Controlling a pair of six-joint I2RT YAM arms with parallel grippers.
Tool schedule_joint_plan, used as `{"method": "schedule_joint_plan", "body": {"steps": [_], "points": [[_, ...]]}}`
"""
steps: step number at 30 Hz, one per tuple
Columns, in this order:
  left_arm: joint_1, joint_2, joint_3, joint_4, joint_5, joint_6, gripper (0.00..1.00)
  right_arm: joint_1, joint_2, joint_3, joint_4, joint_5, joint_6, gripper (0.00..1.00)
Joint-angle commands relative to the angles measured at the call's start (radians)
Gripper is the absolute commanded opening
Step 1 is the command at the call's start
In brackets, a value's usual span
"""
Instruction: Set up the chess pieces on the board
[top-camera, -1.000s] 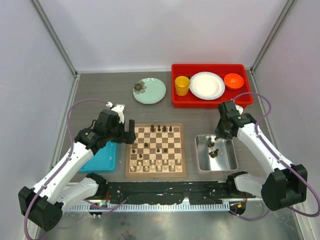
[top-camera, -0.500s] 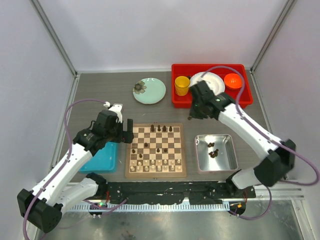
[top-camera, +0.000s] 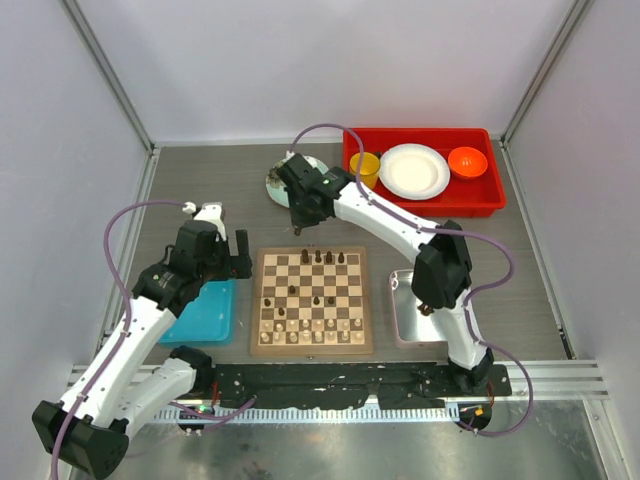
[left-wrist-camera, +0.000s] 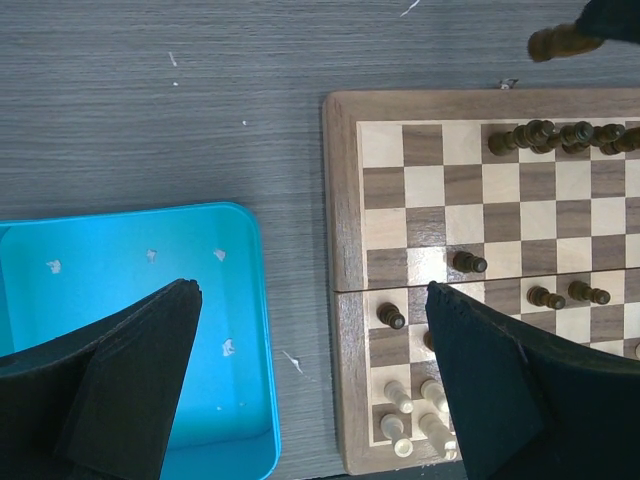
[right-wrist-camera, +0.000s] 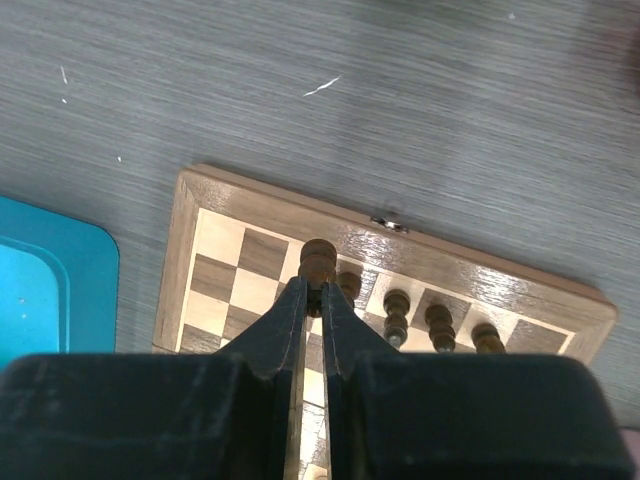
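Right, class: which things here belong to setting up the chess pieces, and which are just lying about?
Job: board, chess pieces on it, dark piece in the right tool.
Lying about: blue tray, red bin, yellow cup, white plate, orange bowl.

Bright even light, perhaps slightly soft.

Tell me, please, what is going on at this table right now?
The right gripper is shut on a small dark brown wooden chess piece, holding it above the far edge of the square wooden chessboard, towards its left side. The left gripper hangs open over the gap between the shallow blue tray and the board, holding nothing. Pale cream chessmen stand in the near rows; a few dark ones stand farther up.
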Motion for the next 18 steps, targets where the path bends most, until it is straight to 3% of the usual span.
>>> {"method": "schedule_joint_plan", "body": {"steps": [1,18], "points": [[0.010,-0.015,0.013,0.011,-0.014,-0.005,1.00,0.021,0.059,0.120,-0.053,-0.032,-0.050,0.01],[0.010,-0.010,0.011,0.016,0.006,0.001,1.00,0.079,0.177,0.209,-0.093,-0.068,-0.061,0.01]]}}
